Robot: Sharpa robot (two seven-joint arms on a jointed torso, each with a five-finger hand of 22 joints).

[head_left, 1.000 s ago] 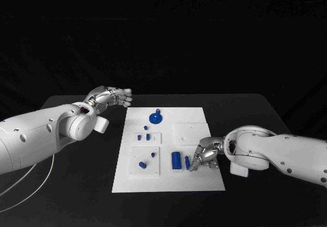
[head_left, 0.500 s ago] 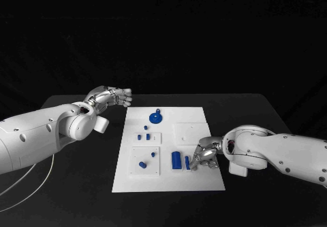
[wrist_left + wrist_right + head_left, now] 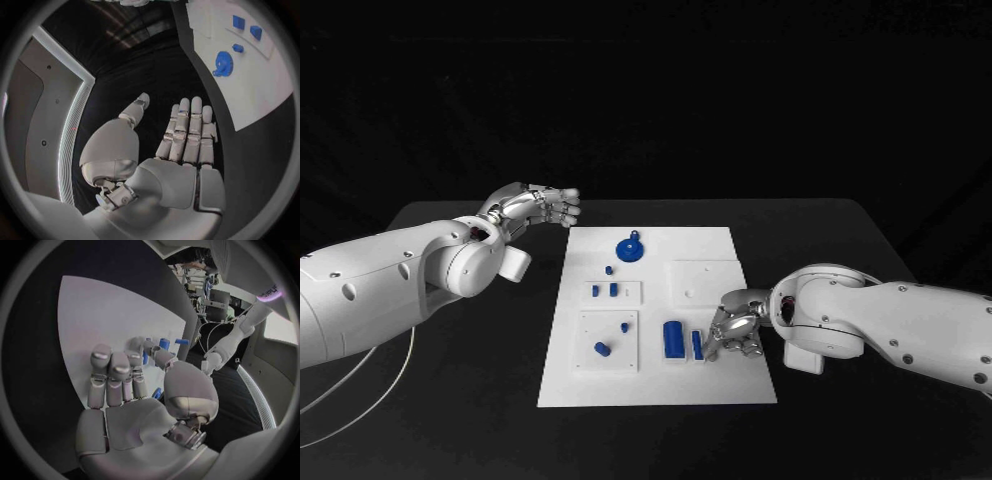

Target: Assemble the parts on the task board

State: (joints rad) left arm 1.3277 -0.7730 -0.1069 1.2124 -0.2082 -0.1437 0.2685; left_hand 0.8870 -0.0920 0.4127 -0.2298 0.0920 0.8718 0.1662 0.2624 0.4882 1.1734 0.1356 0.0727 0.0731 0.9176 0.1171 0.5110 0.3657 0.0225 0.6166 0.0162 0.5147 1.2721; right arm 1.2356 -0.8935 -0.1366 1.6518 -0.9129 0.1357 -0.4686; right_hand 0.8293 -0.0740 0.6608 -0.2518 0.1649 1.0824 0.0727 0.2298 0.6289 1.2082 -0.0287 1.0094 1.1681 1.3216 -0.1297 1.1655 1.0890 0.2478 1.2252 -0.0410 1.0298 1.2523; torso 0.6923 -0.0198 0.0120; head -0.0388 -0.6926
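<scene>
A flat white rectangular task board [image 3: 718,385] lies lengthwise in the middle of the black worktop [image 3: 848,230], carrying several small blue parts. At its far end rests a round blue gear-like disc with a small tab [image 3: 630,248]; nearer, a tiny blue peg [image 3: 609,269] stands alone, and a pair of short blue blocks [image 3: 603,290] sit in a raised white oblong pad. Closer to the robot, another white pad holds a small blue peg [image 3: 626,326] and a rounded blue knob [image 3: 602,348]. Beside that pad lie a fat blue cylinder [image 3: 672,339] and a slim blue pin [image 3: 697,343], side by side. The right silver hand [image 3: 734,331] hangs low over the board's right part, just beside the slim pin, with its fingers curved downward; whether the fingertips touch the pin or the board cannot be told, and nothing is seen clasped in it. The left silver hand [image 3: 538,206] is raised off the board's far left corner, above the worktop, its fingers straight and close together with the thumb apart, holding nothing.
</scene>
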